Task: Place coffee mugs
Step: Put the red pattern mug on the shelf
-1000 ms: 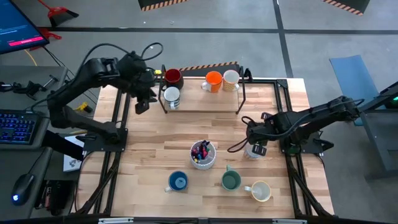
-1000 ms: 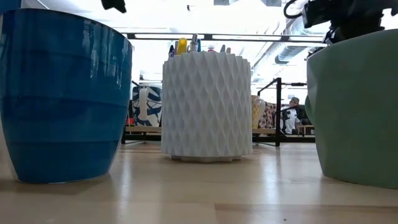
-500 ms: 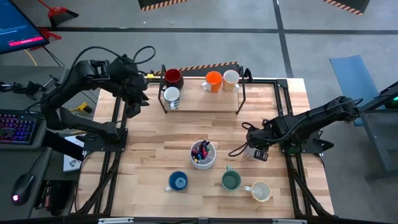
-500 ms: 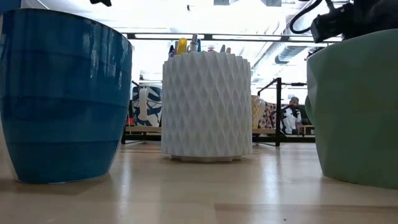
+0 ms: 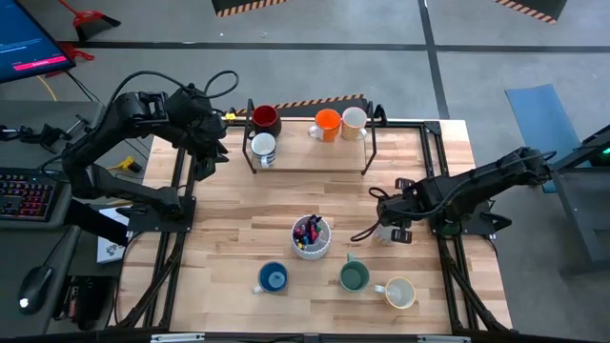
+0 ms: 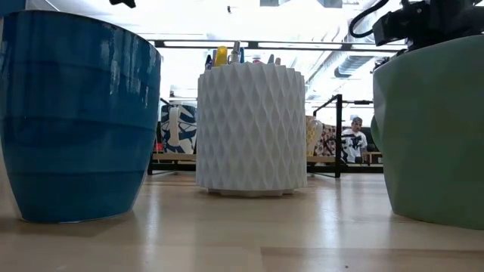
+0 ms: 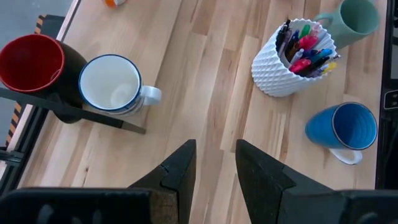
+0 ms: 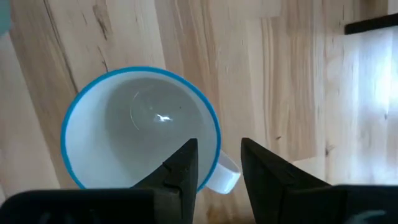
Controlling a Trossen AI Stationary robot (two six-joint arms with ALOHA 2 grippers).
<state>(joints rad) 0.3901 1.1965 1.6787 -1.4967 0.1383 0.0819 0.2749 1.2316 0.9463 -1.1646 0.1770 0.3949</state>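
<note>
While hidden overhead, blue-rimmed mug (image 8: 140, 127) shows under R claw (image 8: 214, 165).

"What do you look like from above?"

"Two arms of dark, matte links. My left arm (image 5: 143, 124) is bulky at the joints, with a black cable looping over it; my right arm (image 5: 477, 186) is slimmer, with a black cable curling away near its wrist"

"And the ends?"

"My left pincer (image 7: 214, 165) has two dark, wedge-shaped fingers tapering to blunt tips, on a black body. My right pincer (image 8: 217, 165) is built alike: two dark, angular fingers"

"Any markings?"

"None that I can make out"
</note>
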